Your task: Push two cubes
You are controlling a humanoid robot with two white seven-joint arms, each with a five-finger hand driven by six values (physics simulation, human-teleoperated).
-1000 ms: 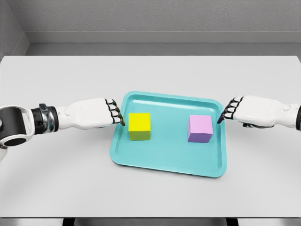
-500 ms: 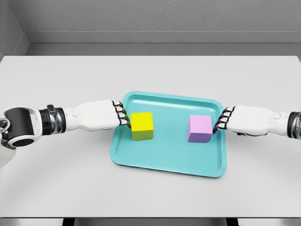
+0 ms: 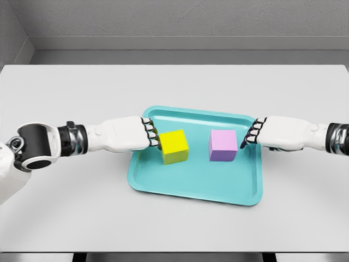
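Teal tray (image 3: 191, 185) on the white table (image 3: 174, 87), a little right of the table's middle. Inside the tray, yellow cube (image 3: 174, 146) left of centre, turned slightly askew to the tray's edges. Pink cube (image 3: 223, 145) right of centre, standing squarer, near the yellow cube but apart from it, with bare tray floor showing between.

Left hand (image 3: 131, 135) reaching over the tray's left rim, fingers (image 3: 151, 135) curled and bunched together, fingertips against the yellow cube's left face; nothing grasped. Left forearm stretched back across the table to the tray's left.

Right hand (image 3: 275, 132) at the tray's right rim, fingers (image 3: 250, 135) likewise curled and held together, tips against or just beside the pink cube's right face; exact contact hard to tell. Nothing grasped there either. Right forearm running off past the tray's right side.
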